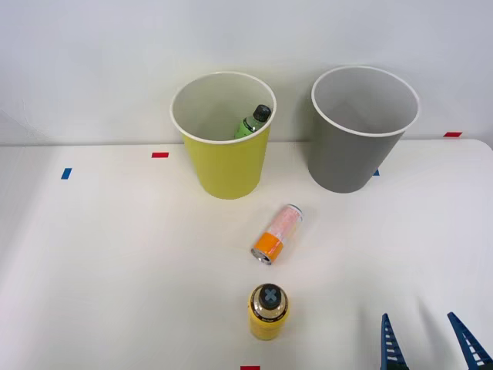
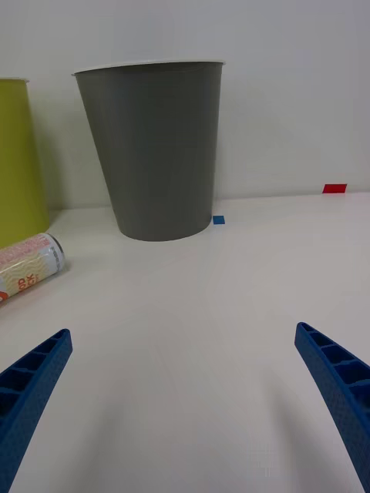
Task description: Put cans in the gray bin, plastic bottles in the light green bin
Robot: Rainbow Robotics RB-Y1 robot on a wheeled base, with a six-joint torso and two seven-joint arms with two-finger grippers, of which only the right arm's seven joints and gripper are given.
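Note:
An orange and pale pink can (image 1: 277, 233) lies on its side mid-table; its pink end (image 2: 29, 262) also shows in the wrist view. A yellow bottle (image 1: 268, 311) with a black cap stands upright near the front edge. A green bottle (image 1: 253, 121) rests inside the light green bin (image 1: 225, 162) at the back. The gray bin (image 1: 354, 154) (image 2: 158, 154) stands to that bin's right. My right gripper (image 1: 430, 343) (image 2: 185, 400) is open at the front right, well right of the yellow bottle, with nothing between its blue fingers (image 2: 335, 385).
Red tape marks (image 1: 159, 155) (image 1: 452, 134) and two blue ones (image 1: 66, 173) lie on the white table (image 1: 115, 270). A blue mark (image 2: 219, 219) sits at the gray bin's foot. A pale wall stands right behind the bins.

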